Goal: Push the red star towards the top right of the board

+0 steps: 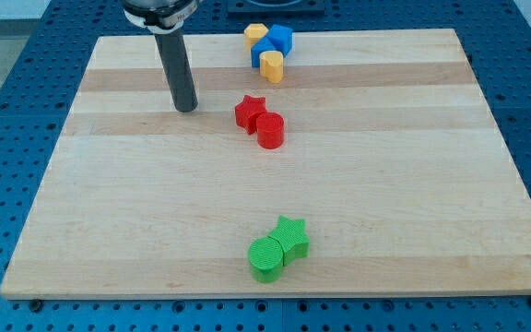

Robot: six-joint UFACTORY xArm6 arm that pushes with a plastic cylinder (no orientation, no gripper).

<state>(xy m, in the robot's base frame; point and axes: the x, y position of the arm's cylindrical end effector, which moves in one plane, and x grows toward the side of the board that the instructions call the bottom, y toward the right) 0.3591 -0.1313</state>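
The tip (186, 108), a bare rod lacking fingers, is resting left of the red star (249, 112) near the board's top centre, risking dragging the touching red cylinder (270, 131) along.
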